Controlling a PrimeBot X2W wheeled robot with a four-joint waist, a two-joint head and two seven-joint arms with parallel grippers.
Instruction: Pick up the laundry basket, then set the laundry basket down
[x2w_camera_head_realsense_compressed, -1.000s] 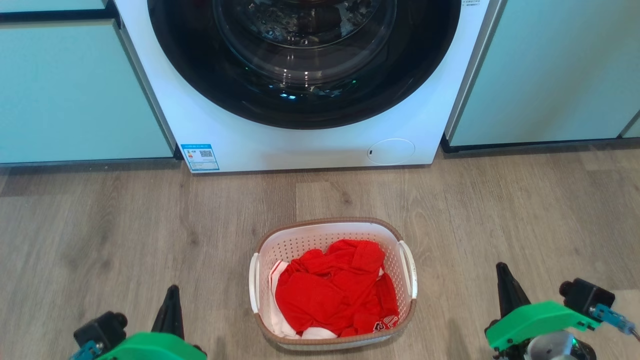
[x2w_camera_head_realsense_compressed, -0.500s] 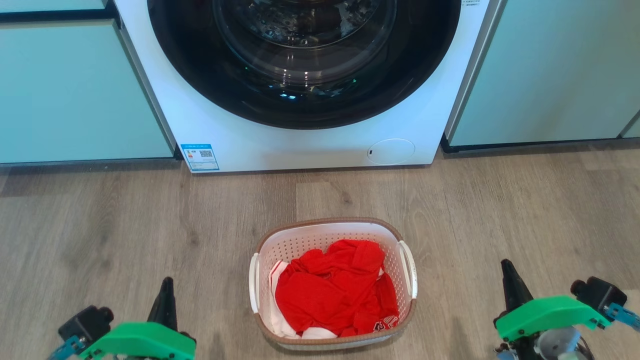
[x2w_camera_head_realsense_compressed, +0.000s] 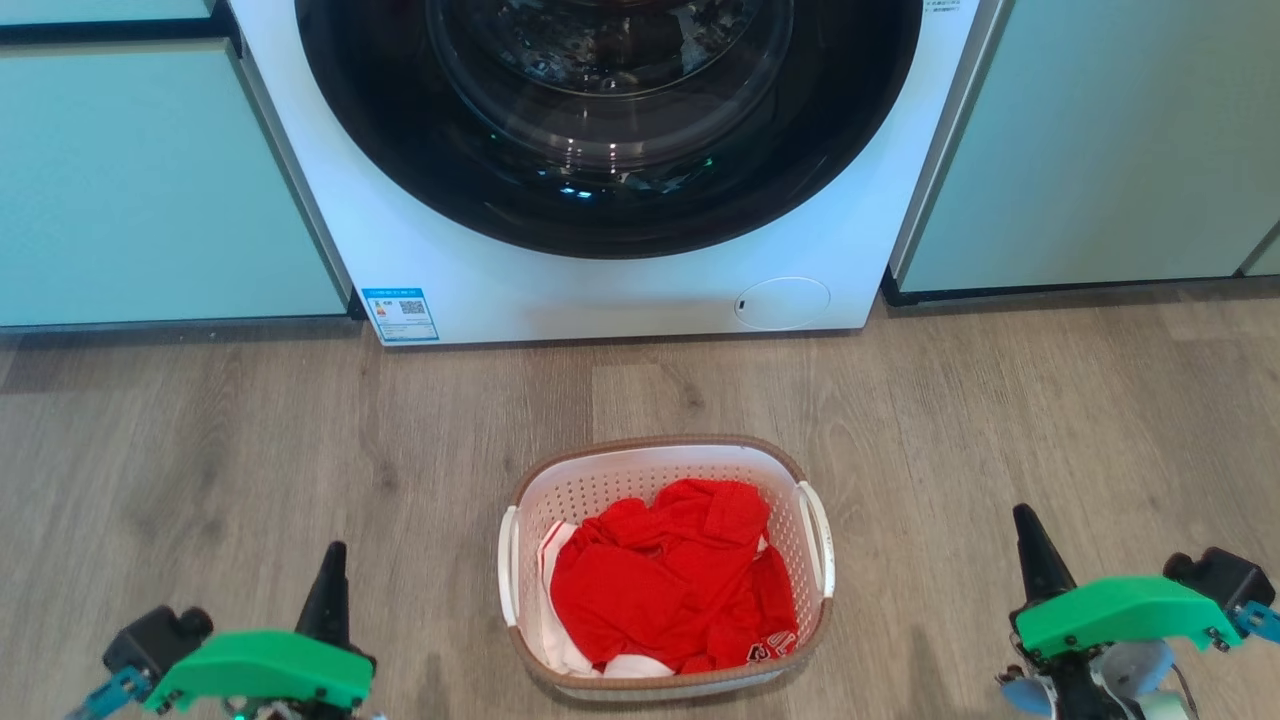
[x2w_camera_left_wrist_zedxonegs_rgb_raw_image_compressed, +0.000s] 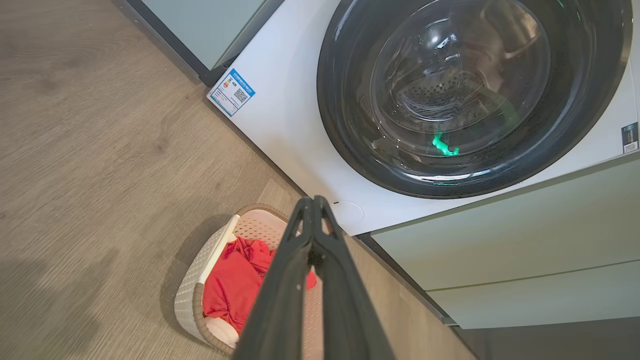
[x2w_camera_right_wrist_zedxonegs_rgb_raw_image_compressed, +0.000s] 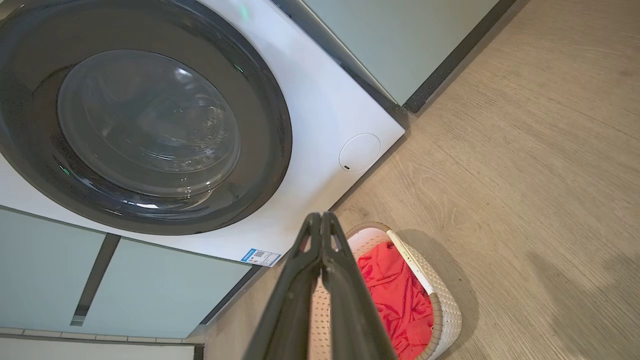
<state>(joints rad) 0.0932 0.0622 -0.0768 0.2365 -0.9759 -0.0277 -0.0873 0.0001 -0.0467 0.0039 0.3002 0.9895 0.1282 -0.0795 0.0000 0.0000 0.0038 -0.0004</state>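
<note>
Head view: laundry basket before washing machine; left tool, right tool pressed together.

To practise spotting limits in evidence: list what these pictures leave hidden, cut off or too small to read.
Head view: bottom of the basket, under red clothes.
Head view: top of the washing machine, cut by the upper edge.
Head view: label text, too small.
Left wrist view: part of the basket, behind the left gripper.

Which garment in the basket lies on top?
The red garment lies on top; the white one peeks out beneath it at the laundry basket's left side.
</note>
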